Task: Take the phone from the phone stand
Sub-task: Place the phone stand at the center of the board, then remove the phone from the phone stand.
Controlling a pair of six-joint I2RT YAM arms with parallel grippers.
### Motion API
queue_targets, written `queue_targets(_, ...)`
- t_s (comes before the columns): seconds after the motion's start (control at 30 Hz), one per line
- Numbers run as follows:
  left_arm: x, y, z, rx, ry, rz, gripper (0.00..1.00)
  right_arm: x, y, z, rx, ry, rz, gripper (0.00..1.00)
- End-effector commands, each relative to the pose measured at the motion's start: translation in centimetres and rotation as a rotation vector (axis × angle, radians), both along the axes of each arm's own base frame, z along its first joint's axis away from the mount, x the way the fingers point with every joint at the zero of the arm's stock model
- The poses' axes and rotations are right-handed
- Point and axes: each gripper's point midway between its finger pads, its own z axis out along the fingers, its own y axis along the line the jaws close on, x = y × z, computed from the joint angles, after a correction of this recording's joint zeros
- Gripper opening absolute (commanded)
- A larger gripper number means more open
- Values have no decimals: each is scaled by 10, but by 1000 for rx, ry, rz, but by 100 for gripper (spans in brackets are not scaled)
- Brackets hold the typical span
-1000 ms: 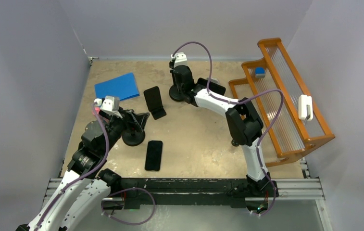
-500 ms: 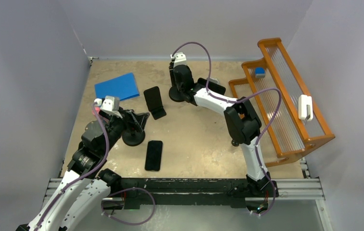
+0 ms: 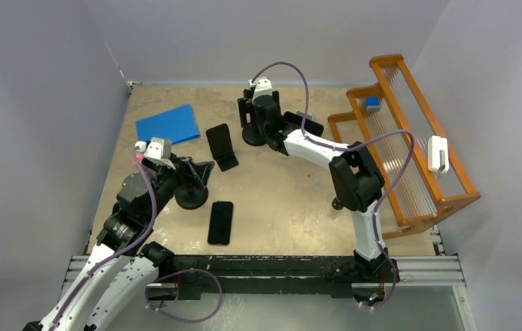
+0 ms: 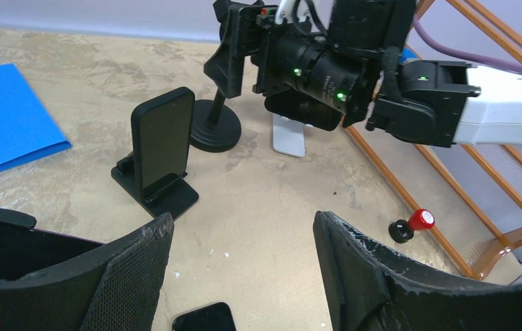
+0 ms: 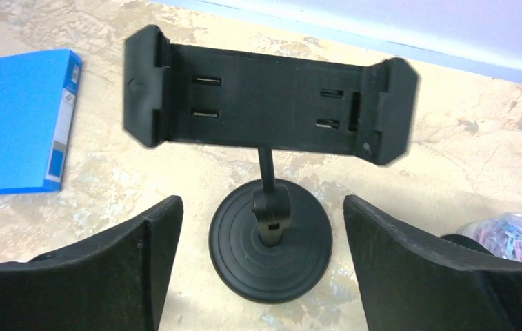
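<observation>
Phone (image 3: 221, 222) flat on the desk (image 3: 278, 200), lower centre of the top view, apart from every stand; a second phone (image 4: 163, 138) leans in a wedge stand (image 4: 168, 196) left of centre. Right tool (image 5: 261, 203) released, its fingers spread wide, the bare clamp stand (image 5: 268, 103) framed between them, untouched. Left tool (image 4: 238, 224) released, gripping nothing.

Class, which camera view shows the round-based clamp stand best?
The right wrist view: the clamp stand fills the frame, cradle empty, stem and base clear. The top view shows it small, partly behind the right arm; the left wrist view shows base and stem, the cradle side-on.
</observation>
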Motion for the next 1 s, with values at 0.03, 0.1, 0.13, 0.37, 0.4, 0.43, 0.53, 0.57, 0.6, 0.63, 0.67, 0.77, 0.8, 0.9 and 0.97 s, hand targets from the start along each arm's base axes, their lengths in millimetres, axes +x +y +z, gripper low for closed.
queue_targets(0.03, 0, 0, 16, -21, -56, -6, 72, -16, -4, 76, 142, -126, 28, 93)
queue_targets(0.1, 0, 0, 16, -20, -58, -6, 72, -24, -10, 81, 159, -131, 26, 97)
queue_targets(0.13, -1, 0, 17, -22, -61, -7, 72, -29, -13, 81, 166, -129, 25, 98)
queue_targets(0.37, -1, 3, 18, -22, -66, 6, 72, -78, -36, 111, 256, -136, 62, 99)
queue_targets(0.4, -1, 3, 18, -22, -67, 8, 73, -86, -40, 114, 267, -134, 73, 99)
queue_targets(0.43, -1, 4, 18, -22, -66, 10, 73, -96, -43, 118, 276, -136, 92, 99)
queue_targets(0.53, 0, 5, 17, -22, -64, 21, 73, -129, -53, 130, 310, -155, 158, 99)
queue_targets(0.57, 0, 6, 17, -21, -63, 26, 73, -140, -55, 134, 320, -157, 187, 99)
queue_targets(0.6, 0, 7, 17, -21, -61, 29, 73, -153, -57, 140, 334, -161, 225, 99)
queue_targets(0.63, 1, 8, 16, -21, -59, 37, 73, -167, -57, 143, 346, -160, 275, 99)
queue_targets(0.67, 2, 9, 15, -24, -54, 46, 73, -182, -57, 146, 356, -156, 327, 99)
queue_targets(0.77, 0, 13, 14, -61, -14, 80, 73, -230, -57, 148, 424, -127, 480, 96)
queue_targets(0.8, -4, 13, 12, -87, 21, 80, 73, -246, -58, 146, 460, -113, 524, 96)
queue_targets(0.9, -20, 13, 2, -154, 125, 74, 74, -290, -66, 140, 598, -100, 624, 95)
queue_targets(0.97, -28, 20, -7, -186, 192, 110, 75, -310, -77, 137, 683, -103, 637, 96)
